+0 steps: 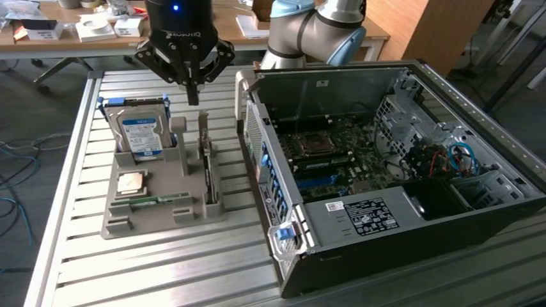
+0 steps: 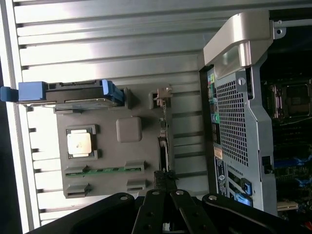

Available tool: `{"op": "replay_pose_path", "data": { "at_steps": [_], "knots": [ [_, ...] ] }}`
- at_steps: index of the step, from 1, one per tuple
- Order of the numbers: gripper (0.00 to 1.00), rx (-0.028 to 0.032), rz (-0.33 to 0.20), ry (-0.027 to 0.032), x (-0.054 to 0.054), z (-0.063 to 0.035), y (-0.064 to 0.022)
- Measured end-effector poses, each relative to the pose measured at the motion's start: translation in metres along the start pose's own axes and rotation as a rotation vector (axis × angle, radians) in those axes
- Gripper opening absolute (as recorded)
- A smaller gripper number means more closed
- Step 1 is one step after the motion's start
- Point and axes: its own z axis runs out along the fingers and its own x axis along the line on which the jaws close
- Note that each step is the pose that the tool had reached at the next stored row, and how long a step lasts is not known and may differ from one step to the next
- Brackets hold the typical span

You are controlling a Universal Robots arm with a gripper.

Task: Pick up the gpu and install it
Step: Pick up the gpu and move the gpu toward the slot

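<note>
1. Reference. The gray holder (image 1: 162,217) sits on the slatted metal table (image 1: 171,268), just beside the open computer case (image 1: 384,173). All positions below are given relative to this holder.

2. Gpu. The gpu (image 2: 165,151) stands on edge in the narrow slot along the holder's side nearest the case. Its pale metal bracket (image 1: 203,131) is at the holder's hard-drive end. The card is seated in the slot and has not been lifted.

3. Gripper. The gripper (image 1: 193,97) hangs above the holder, clear of every part in it. Its fingers are pressed together with nothing between them (no contact with the card is visible). In the wrist view the fingertips line up with the gpu slot.

4. Other contents of the holder:
- The hard drive (image 1: 140,134) stands upright at one end, and blue rails clip its sides.
- The processor chip (image 1: 130,182) lies flat near the holder's middle.
- The green memory stick (image 1: 152,200) stands on edge beside the chip, on the side away from the hard drive.
</note>
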Motion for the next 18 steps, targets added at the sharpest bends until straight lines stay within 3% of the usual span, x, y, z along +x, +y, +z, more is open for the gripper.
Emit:
{"op": "replay_pose_path", "data": {
  "at_steps": [12, 14, 17, 18],
  "knots": [
    [0.11, 0.0, 0.0, 0.0, 0.0, 0.0, 0.0],
    [0.17, 0.0, 0.0, 0.0, 0.0, 0.0, 0.0],
    [0.35, 0.0, 0.0, 0.0, 0.0, 0.0, 0.0],
    [0.35, 0.0, 0.0, 0.0, 0.0, 0.0, 0.0]
  ]
}}
